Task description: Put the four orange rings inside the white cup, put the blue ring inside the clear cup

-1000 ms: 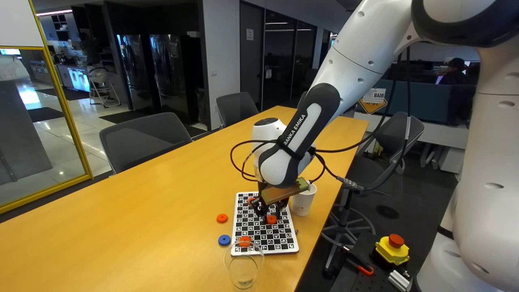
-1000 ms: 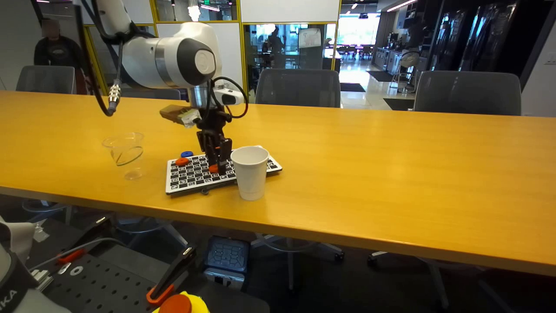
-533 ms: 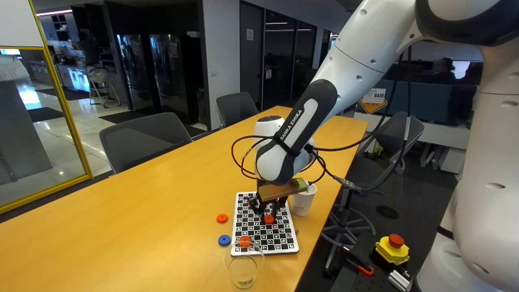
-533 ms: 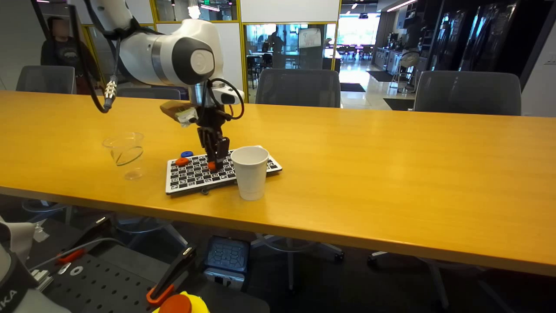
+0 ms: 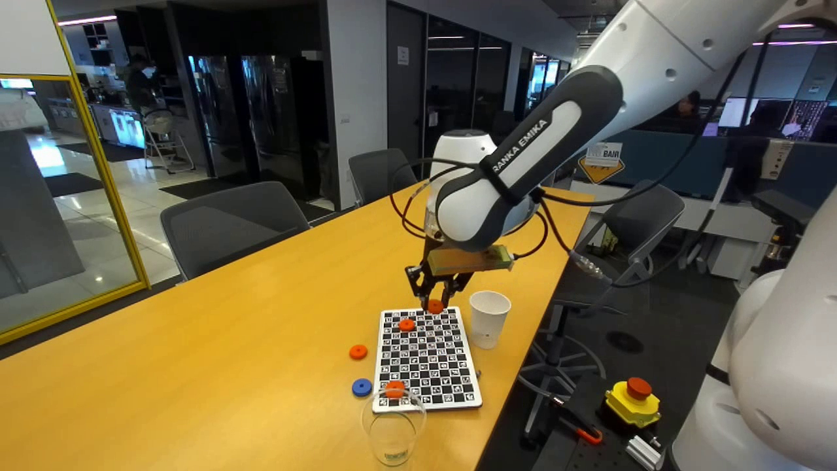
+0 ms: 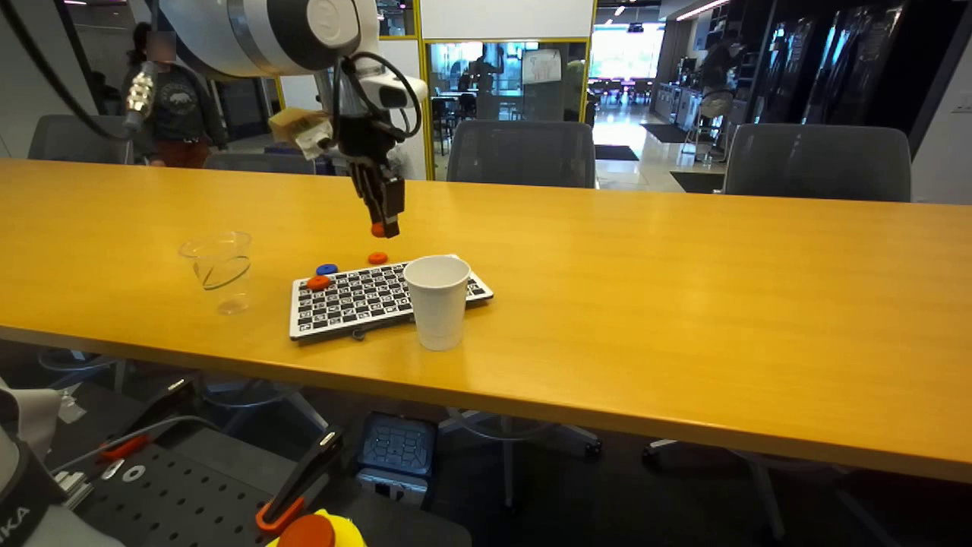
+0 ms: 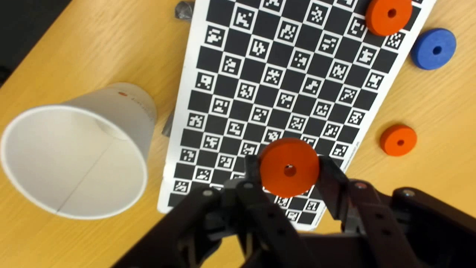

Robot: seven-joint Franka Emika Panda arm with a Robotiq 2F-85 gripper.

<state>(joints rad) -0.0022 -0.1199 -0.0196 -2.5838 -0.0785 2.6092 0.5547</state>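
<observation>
Orange, the held ring [image 7: 277, 167] is round and pierced.

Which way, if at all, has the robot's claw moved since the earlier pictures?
Yes, upward: in both exterior views, the claw, pinching an orange ring, now hangs higher against the checkered board than before.

Inside an office: around a long wood-toned table [image 6: 683, 304] lined with grey mesh-backed chairs [image 6: 520, 152], before yellow-framed glass panels [image 6: 505, 83] with a whiteboard [image 6: 541, 67] beyond, near a kitchenette [image 5: 108, 124] with tall dark refrigerators [image 5: 278, 118] and a dark door [image 5: 405, 98] with a paper notice [image 5: 403, 55], within sight of a lit monitor [image 5: 739, 112] showing over a teal partition [image 5: 657, 150] and a sign [image 5: 603, 156] lettered in part "BAIR."
</observation>
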